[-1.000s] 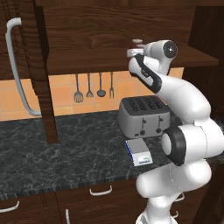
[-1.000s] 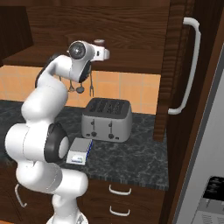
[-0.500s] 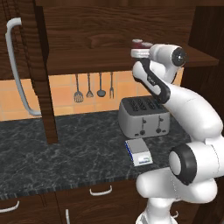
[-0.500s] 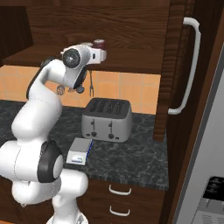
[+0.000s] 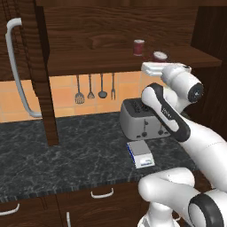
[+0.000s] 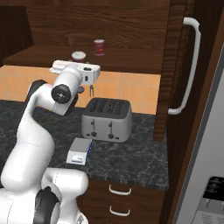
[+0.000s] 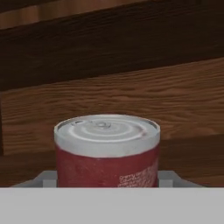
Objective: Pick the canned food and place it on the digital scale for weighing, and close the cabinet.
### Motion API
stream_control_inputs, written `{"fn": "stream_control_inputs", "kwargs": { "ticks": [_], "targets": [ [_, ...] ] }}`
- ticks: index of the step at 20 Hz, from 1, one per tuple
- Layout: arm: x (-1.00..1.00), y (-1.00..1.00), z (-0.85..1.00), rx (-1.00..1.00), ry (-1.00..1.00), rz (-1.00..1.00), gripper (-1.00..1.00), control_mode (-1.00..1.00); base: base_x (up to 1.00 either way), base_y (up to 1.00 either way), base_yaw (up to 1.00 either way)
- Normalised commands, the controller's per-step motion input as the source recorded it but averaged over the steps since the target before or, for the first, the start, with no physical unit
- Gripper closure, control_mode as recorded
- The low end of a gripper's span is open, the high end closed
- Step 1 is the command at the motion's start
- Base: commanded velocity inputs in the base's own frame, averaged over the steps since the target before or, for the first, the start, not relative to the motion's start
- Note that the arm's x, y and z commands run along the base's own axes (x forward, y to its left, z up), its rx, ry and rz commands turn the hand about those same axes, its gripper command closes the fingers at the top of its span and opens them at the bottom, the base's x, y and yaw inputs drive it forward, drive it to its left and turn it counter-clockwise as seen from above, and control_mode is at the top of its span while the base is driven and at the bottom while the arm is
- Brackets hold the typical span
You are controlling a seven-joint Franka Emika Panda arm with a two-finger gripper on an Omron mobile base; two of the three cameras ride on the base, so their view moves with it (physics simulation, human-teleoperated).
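Observation:
The canned food [image 7: 107, 148], a red tin with a silvery lid, is lifted off the shelf of the open cabinet [image 5: 111, 62]. It sits between my gripper's [image 7: 107, 178] two tips, which press against its sides. From the base it shows just above my hand, canned food [image 5: 159, 56] [image 6: 78, 56], with my gripper [image 5: 158, 61] drawing back from the shelf. The digital scale [image 5: 140, 154] [image 6: 79, 151] lies flat on the dark counter in front of the toaster, well below the hand. Both cabinet doors [image 5: 26, 66] [image 6: 179, 65] stand open.
A second red can [image 5: 138, 46] [image 6: 99, 47] stands farther back on the shelf. A silver toaster [image 5: 142, 119] [image 6: 107, 119] sits under the shelf, and utensils [image 5: 91, 86] hang on the tiled wall. Drawers [image 5: 102, 193] run below the counter, and a tall appliance [image 6: 214, 131] stands at the right.
My hand has drawn back and a little lower out of the cabinet, carrying the can. The jaws have narrowed onto the can.

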Motion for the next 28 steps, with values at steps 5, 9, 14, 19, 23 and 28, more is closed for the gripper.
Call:
{"fn": "stream_control_inputs", "kwargs": {
  "ticks": [5, 9, 14, 19, 23, 28],
  "targets": [
    [-1.00, -0.16, 0.00, 0.03, 0.04, 0.18, 1.00, -1.00, 0.00, 0.00, 0.00],
    [-0.86, -0.24, -0.05, -0.04, 0.10, 0.43, 1.00, -1.00, 0.00, 0.00, 0.00],
    [-0.25, 0.01, -0.78, -0.14, 0.09, 0.49, 1.00, -1.00, 0.00, 0.00, 0.00],
    [0.00, 0.07, -0.94, -0.20, 0.01, 0.42, 1.00, -1.00, 0.00, 0.00, 0.00],
    [0.00, 0.08, -0.73, -0.11, 0.02, 0.32, 1.00, -1.00, 0.00, 0.00, 0.00],
    [0.00, 0.10, -0.59, -0.06, 0.00, 0.24, 1.00, -1.00, 0.00, 0.00, 0.00]
  ]
}}
